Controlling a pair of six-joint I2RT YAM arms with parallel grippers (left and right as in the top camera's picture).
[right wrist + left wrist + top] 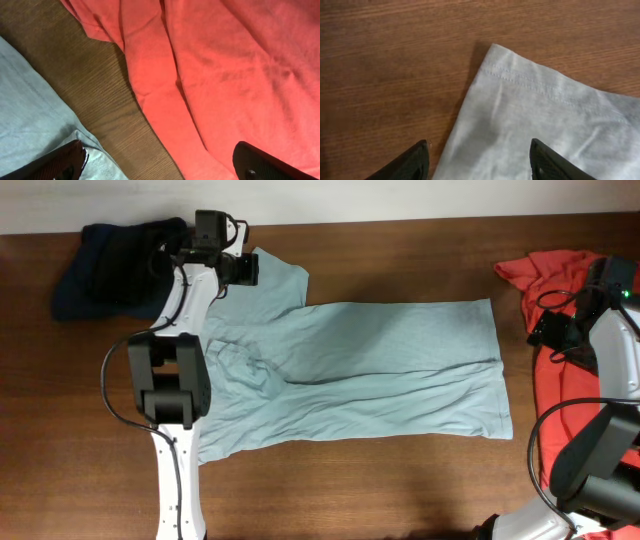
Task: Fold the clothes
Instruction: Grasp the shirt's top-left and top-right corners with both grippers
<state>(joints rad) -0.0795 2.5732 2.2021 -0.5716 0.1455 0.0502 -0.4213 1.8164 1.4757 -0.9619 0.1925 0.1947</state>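
Note:
A pale blue-grey T-shirt [380,370] lies spread flat across the middle of the table, its hem toward the right. My left gripper [246,270] hovers at the far-left sleeve [278,280]. In the left wrist view the sleeve's hemmed corner [530,105] lies flat on the wood, and my left gripper [480,165] stands open above it, holding nothing. A coral-red T-shirt [565,275] lies crumpled at the right edge. My right gripper [542,330] stands open between the two shirts. In the right wrist view it [160,167] spans bare wood, with the pale shirt's hem corner [35,110] on the left and red cloth [235,70] on the right.
A dark navy garment [110,265] lies bunched at the far-left corner, just behind the left arm. The left arm's gripper and links [172,390] overlap the pale shirt's left side. The red cloth runs down the right edge under the right arm [600,450].

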